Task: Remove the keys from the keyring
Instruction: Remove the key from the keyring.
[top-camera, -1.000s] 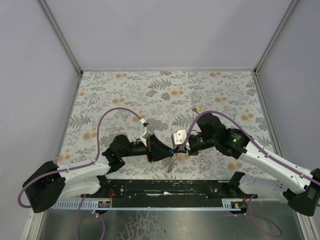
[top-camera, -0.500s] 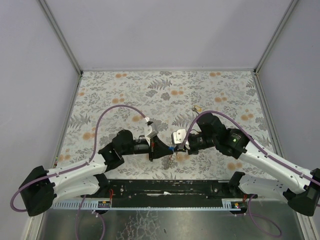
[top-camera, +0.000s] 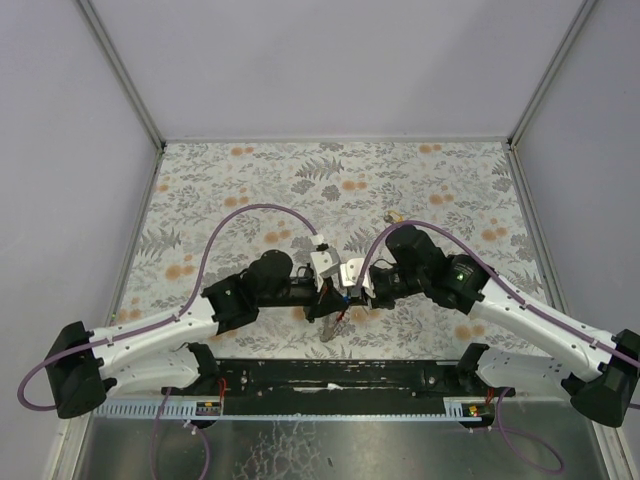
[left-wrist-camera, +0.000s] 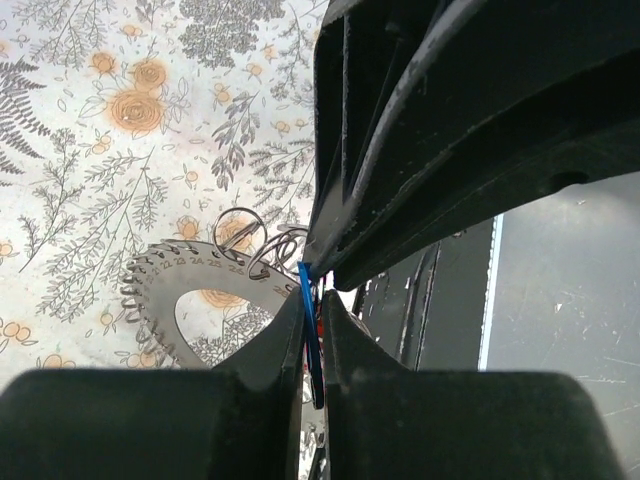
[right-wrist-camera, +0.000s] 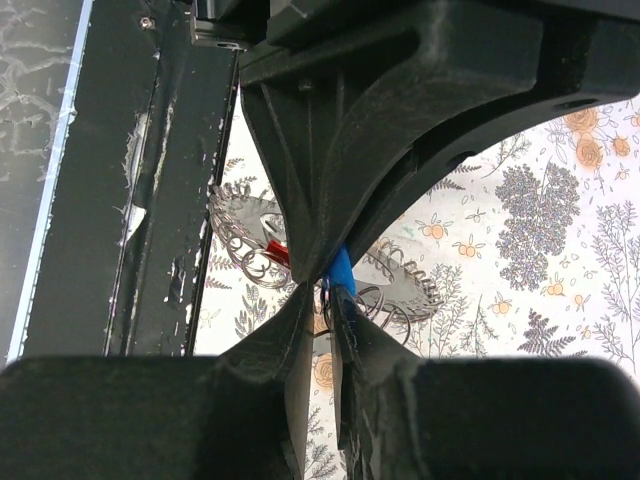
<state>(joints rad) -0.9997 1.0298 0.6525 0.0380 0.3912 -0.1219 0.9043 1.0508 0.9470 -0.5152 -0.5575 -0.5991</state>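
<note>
The keyring (left-wrist-camera: 190, 290) is a flat grey disc with a coiled edge, held off the table between my two grippers, with small wire loops (left-wrist-camera: 240, 225) on it. In the top view it hangs at the front centre (top-camera: 335, 322). My left gripper (left-wrist-camera: 312, 300) is shut on the blue key (left-wrist-camera: 308, 330), gripping its thin head edge-on. My right gripper (right-wrist-camera: 322, 290) is opening slightly at the blue key, tip to tip with the left gripper (top-camera: 325, 295). The blue key (right-wrist-camera: 340, 268) and a red key (right-wrist-camera: 277, 252) show just beyond the right fingertips.
A small pale key (top-camera: 393, 215) lies alone on the floral cloth (top-camera: 250, 180) behind the right arm. The black front rail (top-camera: 330, 375) runs just below the grippers. Grey walls close in the table on three sides.
My left arm has swung right and its gripper has closed in on the hanging keys, meeting the right gripper. The right gripper has shifted slightly left with the keyring.
</note>
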